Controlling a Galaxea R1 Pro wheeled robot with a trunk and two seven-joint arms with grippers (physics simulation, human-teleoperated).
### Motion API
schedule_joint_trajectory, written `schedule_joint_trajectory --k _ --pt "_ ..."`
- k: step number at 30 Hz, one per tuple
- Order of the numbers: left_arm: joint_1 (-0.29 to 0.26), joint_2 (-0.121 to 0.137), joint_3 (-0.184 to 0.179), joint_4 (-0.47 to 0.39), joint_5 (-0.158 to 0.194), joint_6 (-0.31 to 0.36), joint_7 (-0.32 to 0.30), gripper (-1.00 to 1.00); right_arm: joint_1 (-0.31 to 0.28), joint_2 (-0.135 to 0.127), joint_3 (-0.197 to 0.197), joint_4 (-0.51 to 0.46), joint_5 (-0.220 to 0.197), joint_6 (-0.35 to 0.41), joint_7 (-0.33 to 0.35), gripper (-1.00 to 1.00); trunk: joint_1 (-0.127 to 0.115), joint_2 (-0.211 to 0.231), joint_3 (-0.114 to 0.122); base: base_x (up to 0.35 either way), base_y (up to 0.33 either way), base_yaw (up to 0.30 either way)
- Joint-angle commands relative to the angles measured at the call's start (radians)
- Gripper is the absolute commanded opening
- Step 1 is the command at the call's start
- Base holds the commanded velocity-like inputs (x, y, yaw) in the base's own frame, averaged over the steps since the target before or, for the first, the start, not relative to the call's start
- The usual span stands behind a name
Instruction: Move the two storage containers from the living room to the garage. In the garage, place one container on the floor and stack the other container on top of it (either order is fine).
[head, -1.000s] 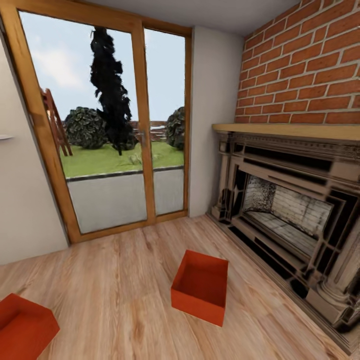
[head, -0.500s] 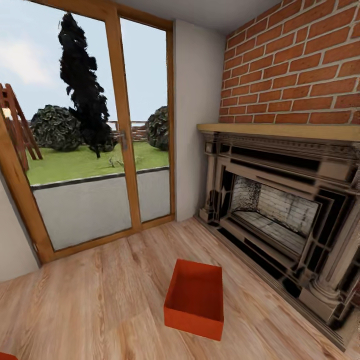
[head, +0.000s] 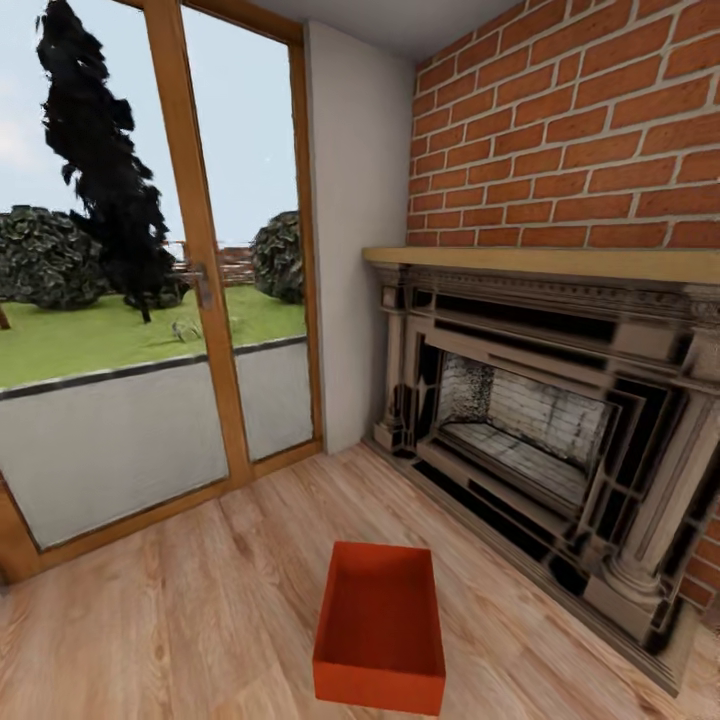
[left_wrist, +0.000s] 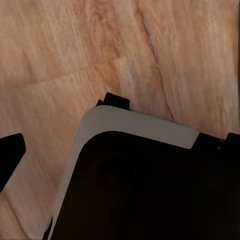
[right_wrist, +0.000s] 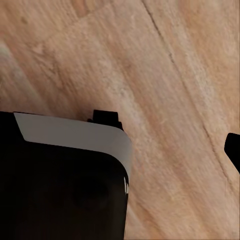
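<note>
Change since earlier: camera has swung rightward; the whole scene has slid left in the head view, and the second orange-red bin seen a second ago at lower left is now out of frame. The remaining bin sits lower and more central.
Room: living room, light wood plank floor.
Brick wall: red brick wall fills the upper right, above a light wood mantel.
Fireplace: dark ornate fireplace along the right side, its base running down toward the lower right corner.
Glass doors: wood-framed glass doors on the left, showing lawn, shrubs and a dark tree outside.
Storage container: one orange-red storage container rests on the plank floor at lower centre, upright, open side up, long axis pointing away from the camera.
Container contents: empty; bare interior visible.
Clearance: container stands apart from the fireplace base, with open floor on its left and front; no object touches it.
Left gripper: left wrist view shows a dark body with a pale edge over plank floor; finger spacing cannot be judged.
Right gripper: right wrist view gives the same, dark housing over wood floor; cannot tell whether apart or together. Nothing seen held.
</note>
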Motion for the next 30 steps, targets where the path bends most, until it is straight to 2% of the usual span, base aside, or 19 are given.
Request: schedule_joint_trajectory --k 1,9,22,30 --pt "0.0 0.0 0.0 -0.001 0.003 -0.002 0.0 1.0 -0.001 0.0 0.009 0.003 -0.01 -0.006 -0.001 1.0 0.001 0.0 -0.001 0.273 0.097 -0.243" --pt "0.0 0.0 0.001 -0.001 0.003 -0.003 0.001 1.0 -0.001 0.0 0.009 0.003 -0.01 -0.005 -0.001 1.0 0.001 0.0 -0.001 0.191 0.016 -0.243" --pt "0.0 -0.003 0.001 -0.001 0.003 -0.006 0.004 1.0 -0.001 0.0 0.009 0.003 -0.01 -0.006 -0.001 1.0 0.001 0.0 -0.001 0.015 0.001 -0.243" --pt "0.0 -0.004 0.003 -0.001 0.005 -0.006 0.007 1.0 -0.001 -0.005 0.008 0.003 -0.012 0.001 -0.002 1.0 0.001 0.0 -0.001 0.0 0.0 -0.061"
